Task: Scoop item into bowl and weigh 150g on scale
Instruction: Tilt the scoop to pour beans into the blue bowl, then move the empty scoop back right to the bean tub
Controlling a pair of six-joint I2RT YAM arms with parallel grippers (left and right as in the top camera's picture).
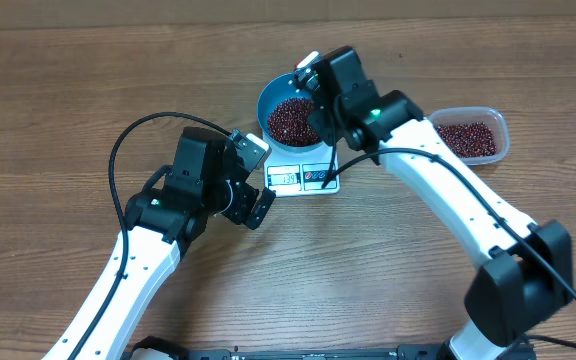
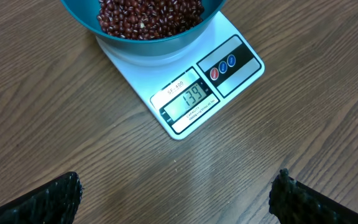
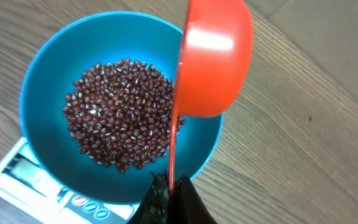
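Status check, scooping stage. Left gripper (image 1: 256, 180) hung over the desk (image 2: 73, 124) just near-left of the scale (image 1: 303, 178), fingers spread wide and holding nothing. Display (image 2: 191, 99) read 139, short of the 150 g target. Bowl (image 3: 42, 74) stood on the scale's far part with a good heap of beans (image 3: 120, 112) in it. Right gripper (image 3: 171, 196) had its fingers clamped on the handle (image 3: 174, 143) of a red scoop (image 3: 216, 62), which was tipped on its side above the bowl's far rim, inside not visible. Clear tub (image 1: 473, 115) at far right held more beans. Judgement: mostly done, a small top-up left.
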